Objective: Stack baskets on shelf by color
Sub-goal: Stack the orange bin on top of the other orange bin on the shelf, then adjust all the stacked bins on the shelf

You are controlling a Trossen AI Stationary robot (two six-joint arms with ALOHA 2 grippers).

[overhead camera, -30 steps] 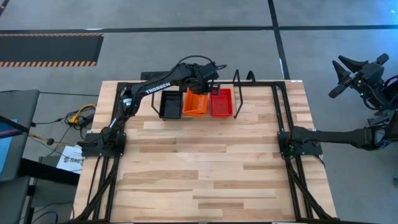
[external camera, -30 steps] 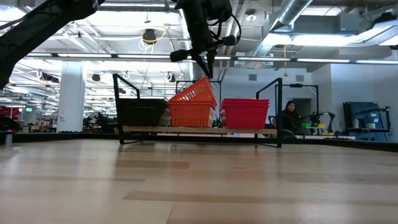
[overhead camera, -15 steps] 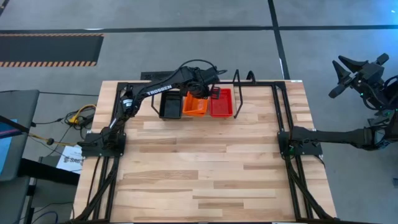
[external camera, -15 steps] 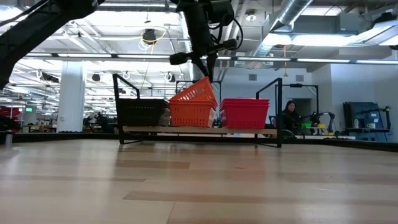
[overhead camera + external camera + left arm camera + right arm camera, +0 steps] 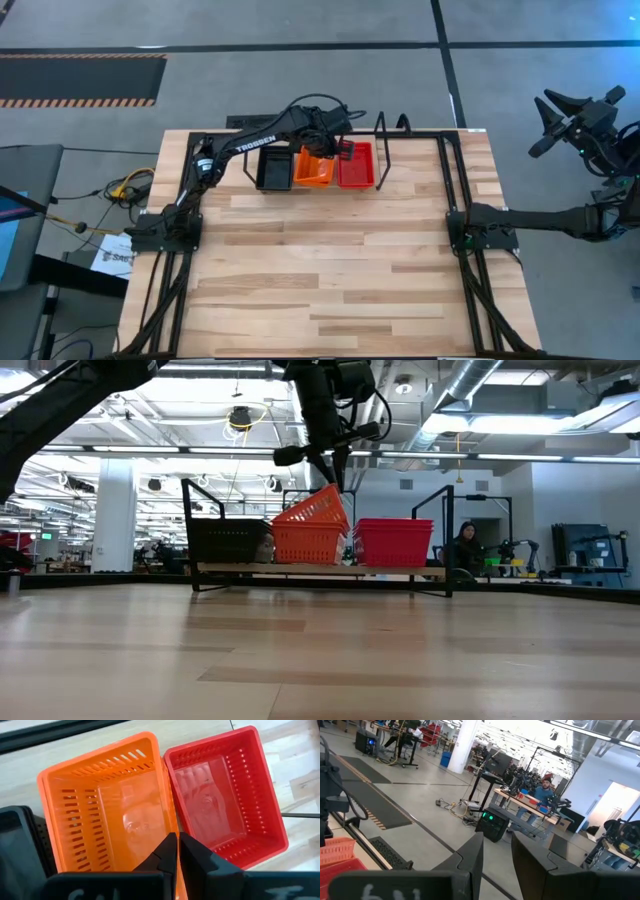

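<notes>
The shelf [image 5: 384,131] stands at the table's far edge and carries three stacks of baskets: black [image 5: 272,168], orange [image 5: 314,170] and red [image 5: 356,166]. In the low view the black stack [image 5: 228,541] and red stack [image 5: 393,541] sit level on the shelf [image 5: 320,570], while the top orange basket [image 5: 312,508] is tilted. My left gripper [image 5: 336,150] is above it, shut on its wall. My right gripper [image 5: 560,113] is parked off the table's right side, open, looking into the room [image 5: 497,845]. My left gripper [image 5: 177,836] pinches the top orange basket's side wall next to the red basket [image 5: 171,826], one finger [image 5: 167,852] inside and one outside. The fingers come from above, pointing down. The held side is raised [image 5: 338,492]; the opposite side [image 5: 278,520] rests on the orange stack below.
The shelf's upright looped ends [image 5: 190,510] [image 5: 447,520] flank the stacks. A black rail frame [image 5: 455,215] runs along the table's sides and far edge. The wooden tabletop [image 5: 330,270] stretches toward the near edge. A person [image 5: 465,545] sits in the room behind.
My left gripper has shifted a little toward the table's near-right side over the shelf, still shut on the orange basket. The basket has stayed tilted with its raised side by the red stack.
</notes>
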